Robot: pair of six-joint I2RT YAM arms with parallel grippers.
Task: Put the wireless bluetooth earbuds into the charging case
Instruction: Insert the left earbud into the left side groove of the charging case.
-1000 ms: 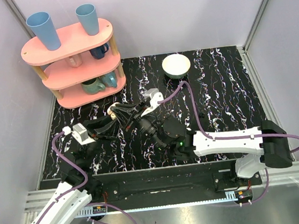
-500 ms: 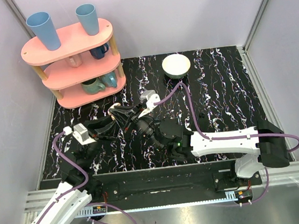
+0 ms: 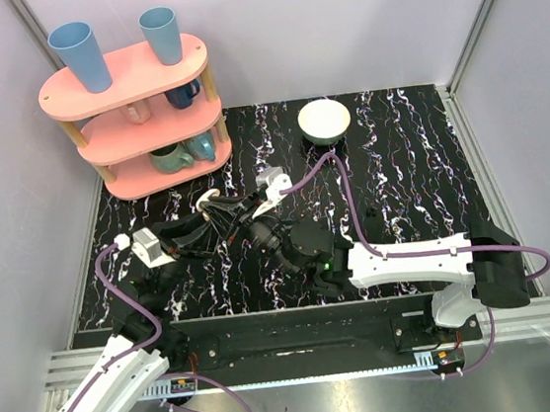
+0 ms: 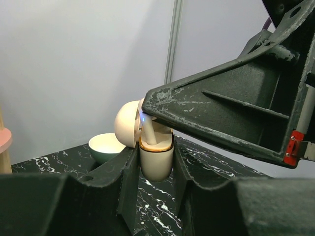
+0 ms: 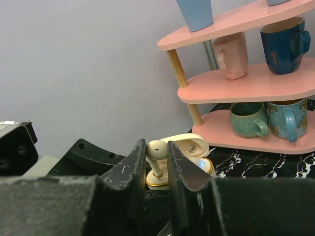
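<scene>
My left gripper (image 4: 155,164) is shut on the cream charging case (image 4: 156,162) and holds it upright above the table with its lid (image 4: 127,124) open. My right gripper (image 5: 156,153) is shut on one whitish earbud (image 5: 156,149), pinched by its head. The earbud's stem (image 4: 149,132) points down into the case's gold-rimmed opening (image 5: 160,178). A blue light (image 5: 202,162) glows inside the case. I cannot make out a second earbud. In the top view both grippers meet at the case (image 3: 213,199), left gripper (image 3: 207,217) and right gripper (image 3: 248,211).
A pink three-tier shelf (image 3: 135,112) with mugs and blue cups stands at the back left, just behind the case in the right wrist view (image 5: 246,83). A white bowl (image 3: 325,121) sits at the back centre and also shows in the left wrist view (image 4: 104,146).
My right gripper has moved a little left with the earbud, closing in on the case. The left gripper has kept hold of the case almost in place.
</scene>
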